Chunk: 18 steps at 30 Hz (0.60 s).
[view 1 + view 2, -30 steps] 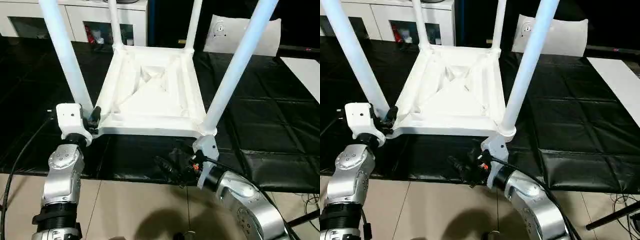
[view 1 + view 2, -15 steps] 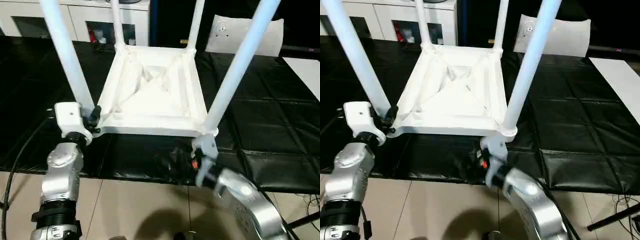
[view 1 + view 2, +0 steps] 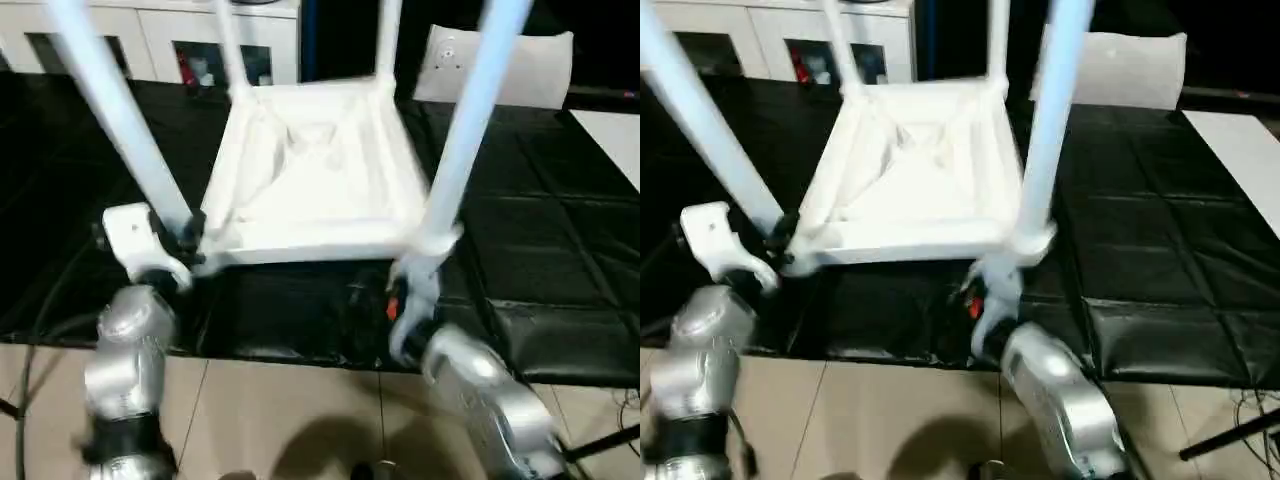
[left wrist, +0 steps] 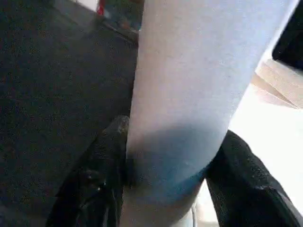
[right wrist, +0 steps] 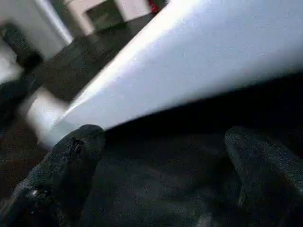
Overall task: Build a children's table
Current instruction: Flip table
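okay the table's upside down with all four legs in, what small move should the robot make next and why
Probably bring the open right gripper up around the near right leg. The left gripper already clamps the near left leg, while the right fingers sit wide, holding nothing under the tabletop.

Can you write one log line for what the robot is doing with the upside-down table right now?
table: upside down, four legs up | left tool: shut on near-left leg | right tool: open under tabletop edge
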### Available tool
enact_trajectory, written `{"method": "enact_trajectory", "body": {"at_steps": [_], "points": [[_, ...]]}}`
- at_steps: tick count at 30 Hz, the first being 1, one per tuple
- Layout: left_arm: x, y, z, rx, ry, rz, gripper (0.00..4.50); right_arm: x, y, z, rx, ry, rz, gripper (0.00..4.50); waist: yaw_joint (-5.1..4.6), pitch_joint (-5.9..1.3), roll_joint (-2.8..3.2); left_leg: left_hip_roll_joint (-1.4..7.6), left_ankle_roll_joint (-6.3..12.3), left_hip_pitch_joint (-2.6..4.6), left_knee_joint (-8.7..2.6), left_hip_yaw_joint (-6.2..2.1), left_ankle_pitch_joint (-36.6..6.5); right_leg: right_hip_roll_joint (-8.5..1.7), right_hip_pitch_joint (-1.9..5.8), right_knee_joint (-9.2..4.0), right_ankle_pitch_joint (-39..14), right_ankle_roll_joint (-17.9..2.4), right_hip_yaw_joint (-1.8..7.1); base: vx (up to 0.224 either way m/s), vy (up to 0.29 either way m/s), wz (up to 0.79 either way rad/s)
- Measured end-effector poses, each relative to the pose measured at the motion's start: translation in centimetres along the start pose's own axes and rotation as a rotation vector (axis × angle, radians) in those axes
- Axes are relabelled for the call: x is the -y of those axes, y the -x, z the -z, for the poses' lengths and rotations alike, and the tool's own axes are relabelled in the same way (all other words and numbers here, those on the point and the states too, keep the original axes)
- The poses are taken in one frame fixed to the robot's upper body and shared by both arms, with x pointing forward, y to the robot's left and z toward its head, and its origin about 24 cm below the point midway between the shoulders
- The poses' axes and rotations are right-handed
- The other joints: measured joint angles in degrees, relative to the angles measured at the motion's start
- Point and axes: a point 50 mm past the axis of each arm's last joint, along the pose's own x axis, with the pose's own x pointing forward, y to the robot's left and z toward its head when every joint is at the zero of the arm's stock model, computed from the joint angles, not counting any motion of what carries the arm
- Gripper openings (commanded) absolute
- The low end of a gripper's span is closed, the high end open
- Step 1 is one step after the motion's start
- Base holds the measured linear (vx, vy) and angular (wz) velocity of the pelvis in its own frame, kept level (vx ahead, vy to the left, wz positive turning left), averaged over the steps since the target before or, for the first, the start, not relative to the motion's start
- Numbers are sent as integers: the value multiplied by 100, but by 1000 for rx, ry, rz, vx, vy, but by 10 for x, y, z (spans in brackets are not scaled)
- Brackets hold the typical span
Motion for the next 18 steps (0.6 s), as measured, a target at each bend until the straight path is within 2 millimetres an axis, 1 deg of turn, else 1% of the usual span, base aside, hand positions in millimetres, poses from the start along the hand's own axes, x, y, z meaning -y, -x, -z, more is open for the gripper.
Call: {"method": "enact_trajectory", "body": {"at_steps": [1, 2, 4, 6, 9, 13, 16, 18], "points": [[3, -1, 1, -10, 36, 18, 202, 2, -1, -1, 6, -13, 12, 450, 30, -1, -2, 12, -5, -1, -2, 5, 4, 2, -1, -2, 0, -1, -10, 0, 0, 0], [3, -1, 2, -19, 64, 26, 202, 1, -1, 0, 10, -25, 10, 450, 36, -1, -5, 21, -7, 0, -2, 6, 5, 9, 0, -1, 0, 0, -14, 0, 0, 0], [4, 0, 3, -30, 98, 35, 202, 1, -4, 5, 1, -45, 17, 450, 37, 1, -15, 33, -15, -2, -2, 6, 9, 13, 2, -2, 0, 0, -27, 0, 0, 0], [5, 0, 3, -34, 97, 37, 202, -1, -7, 7, 1, -65, 15, 450, 29, 1, -14, 35, -19, -2, -2, 7, 12, 13, 3, -3, -16, 26, -30, 0, 0, 0], [7, 0, 2, -49, 77, 44, 202, -4, -14, 0, 42, -81, 8, 450, 0, 0, -12, 36, -28, 0, -7, 8, 17, 12, 3, -1, -17, 29, -30, 0, 0, 0], [9, 3, 0, -66, 54, 46, 202, -2, -19, -16, 128, -109, -21, 450, -6, 1, -12, 38, -31, 1, -22, 9, 20, 12, 0, -1, -14, 22, -35, 0, 0, 0], [10, 3, 0, -70, 58, 44, 202, -6, -20, -21, 150, -123, -65, 450, -2, 1, -12, 41, -31, 0, -25, 9, 20, 12, 0, -1, -8, 1, -43, 0, 0, 0], [11, 3, 0, -73, 62, 49, 202, -7, -22, -23, 156, -127, -64, 450, 4, 1, -13, 41, -30, -1, -25, 9, 21, 12, 0, -2, -7, 0, -43, 0, 0, 0]]}}
